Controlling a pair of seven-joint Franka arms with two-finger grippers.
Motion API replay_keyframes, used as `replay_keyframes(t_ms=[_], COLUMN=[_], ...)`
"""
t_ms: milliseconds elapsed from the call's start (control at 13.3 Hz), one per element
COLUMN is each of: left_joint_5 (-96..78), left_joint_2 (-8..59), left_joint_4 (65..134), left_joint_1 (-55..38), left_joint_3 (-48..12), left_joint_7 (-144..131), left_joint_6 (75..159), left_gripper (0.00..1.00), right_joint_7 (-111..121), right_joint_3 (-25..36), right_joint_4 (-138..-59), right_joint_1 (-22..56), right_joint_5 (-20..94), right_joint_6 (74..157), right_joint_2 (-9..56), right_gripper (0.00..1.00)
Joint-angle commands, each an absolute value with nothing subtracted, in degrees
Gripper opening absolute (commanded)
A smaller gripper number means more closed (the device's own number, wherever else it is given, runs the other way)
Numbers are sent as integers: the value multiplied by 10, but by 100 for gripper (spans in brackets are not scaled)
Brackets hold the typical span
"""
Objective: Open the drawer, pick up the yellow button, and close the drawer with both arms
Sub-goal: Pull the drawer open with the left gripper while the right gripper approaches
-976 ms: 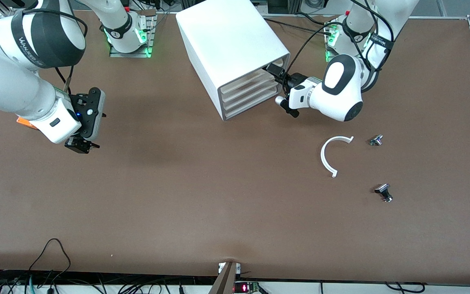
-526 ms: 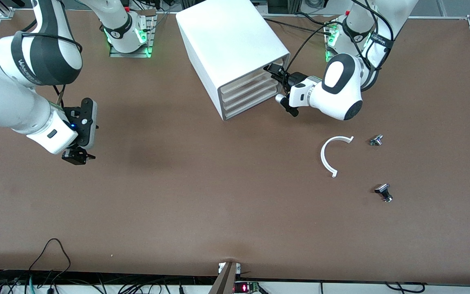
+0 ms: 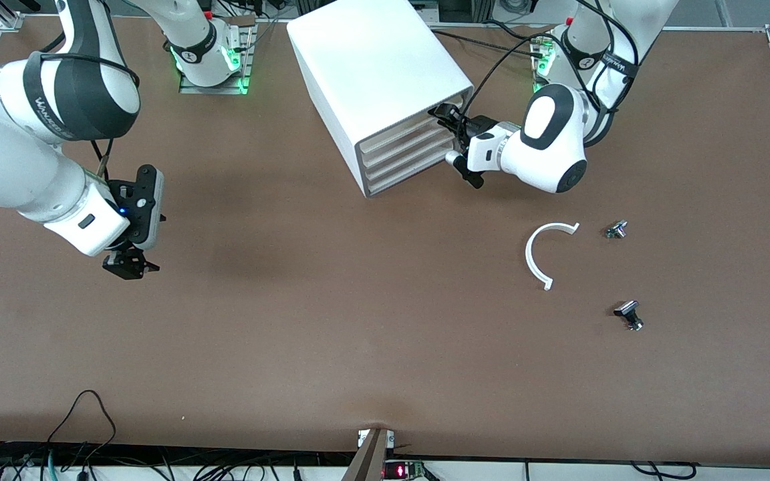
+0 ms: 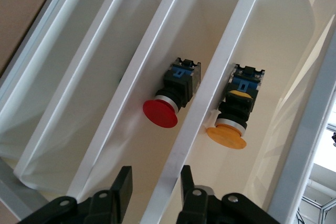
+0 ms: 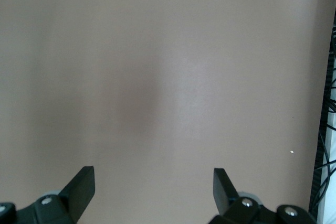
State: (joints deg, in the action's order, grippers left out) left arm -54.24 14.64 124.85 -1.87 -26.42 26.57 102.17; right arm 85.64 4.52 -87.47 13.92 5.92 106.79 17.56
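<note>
Found the left hand [image 3: 444,117] [image 4: 156,187] at the front of the white cabinet [image 3: 371,67], level with the drawer [image 3: 402,133] [image 4: 210,87], uppermost of the stack. Saw its fingers [image 4: 123,184] drawn in about halfway and still closing on that drawer's front lip. Saw the drawer itself pushed in, flush with the three beneath. Spotted the button [image 4: 231,124] inside the same drawer, lying on its side, orange-yellow cap toward the front, black-and-blue body deeper in, touched by neither hand. Noted a red-capped button [image 4: 167,106] in the drawer just below, lying the same way. Located the right hand [image 3: 130,266] [image 5: 152,192] over bare counter [image 3: 358,334] toward the right arm's end, waiting, fingers spread wide, holding nothing. Picked out a white curved piece [image 3: 537,257] on the counter toward the left arm's end, nearer the front camera than the cabinet, with two small black-and-silver knobs [image 3: 617,229] [image 3: 629,315] close beside it, apart from each other.
</note>
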Motion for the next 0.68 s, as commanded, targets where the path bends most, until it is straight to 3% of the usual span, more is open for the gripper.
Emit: replay_keyframes(t_ms=[0,75,150,225,300,601], left_joint_5=[-568,-568,-565,-560,-559,-519], left_joint_2=[128,129,129,129,130,131], left_joint_4=[1262,1262,1263,1262,1262,1239], left_joint_1=[-18,-18,-17,-17,-14,-9], left_joint_3=[-274,-273,-273,-272,-272,-239], left_joint_7=[271,271,277,280,277,276], left_joint_6=[1024,1024,1024,1024,1022,1025], left_gripper=[38,36,26,8,0,0], right_joint_7=[863,864,864,864,864,860], right_joint_3=[44,45,45,45,45,44], right_joint_4=[-860,-860,-859,-858,-853,-846], right_joint_1=[141,142,142,142,143,151], right_joint_5=[81,80,80,80,79,80], right_joint_6=[1069,1069,1068,1067,1065,1071], right_joint_2=[193,193,193,193,193,194], right_gripper=[100,100,100,100,100,100])
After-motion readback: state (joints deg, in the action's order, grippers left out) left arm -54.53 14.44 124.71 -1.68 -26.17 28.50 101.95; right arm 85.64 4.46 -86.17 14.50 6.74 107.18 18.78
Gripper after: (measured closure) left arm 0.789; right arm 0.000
